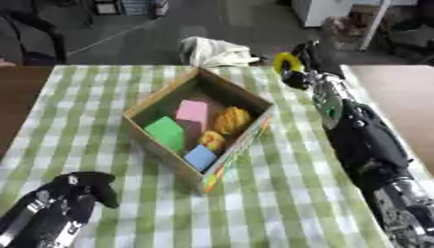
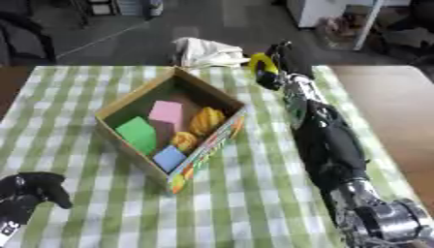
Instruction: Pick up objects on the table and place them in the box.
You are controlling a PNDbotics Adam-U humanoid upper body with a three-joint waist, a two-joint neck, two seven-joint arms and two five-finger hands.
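Right hand [image 1: 307, 60] stretched to the far edge of the checked table [image 1: 280, 203], fingers curled round a yellow object [image 1: 286, 62] — ring-like, no more to be made out. Box [image 1: 222, 163] down and to the left of that hand, nearer the robot, open top facing up, long axis slanting from near-left to far-right. Inside already: pink block [image 1: 193, 111], green block [image 1: 167, 133], blue block [image 1: 201, 157], two orange-yellow items [image 1: 230, 121]. Next, probably a carry back and leftward over the far-right wall — nothing between. White cloth [image 1: 216, 52] just behind the box. Left hand [image 1: 81, 191] idle at lower left, fingers curled, nothing in them.
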